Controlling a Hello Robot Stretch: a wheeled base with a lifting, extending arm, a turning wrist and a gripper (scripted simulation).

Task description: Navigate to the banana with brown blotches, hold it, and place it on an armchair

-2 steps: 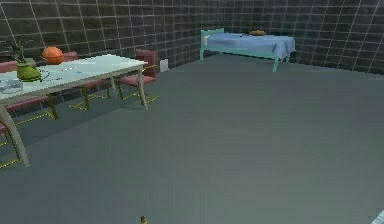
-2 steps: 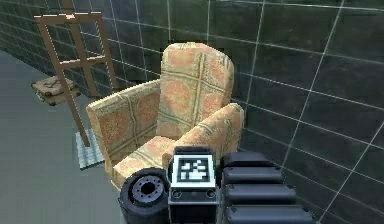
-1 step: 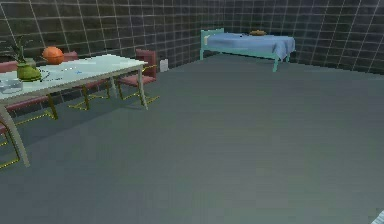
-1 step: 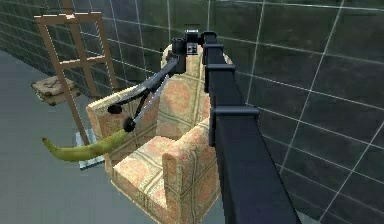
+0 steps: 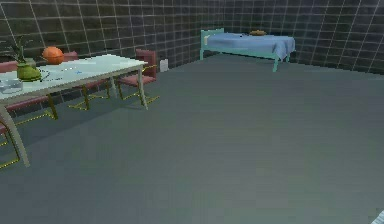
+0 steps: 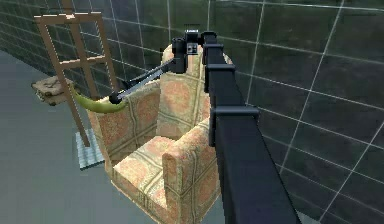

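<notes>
Where the dark arm (image 6: 235, 140) ends, the tool (image 6: 120, 95) slants down toward the arm side view's left and holds the banana (image 6: 90, 100) clear of every surface. Whether its fingers are spread or pressed together cannot be told. The banana's long axis runs across the picture, bowed downward, its free end pointing up-left at an easel (image 6: 72, 45). Brown blotches are too small to make out. Beneath stands the floral armchair (image 6: 165, 150), backed against a tiled wall (image 6: 310, 80), its right side hidden by the arm. Ahead, open floor (image 5: 230, 150) lies between a dining table (image 5: 95, 68), cut off at the left edge, and a bed (image 5: 240, 45).
</notes>
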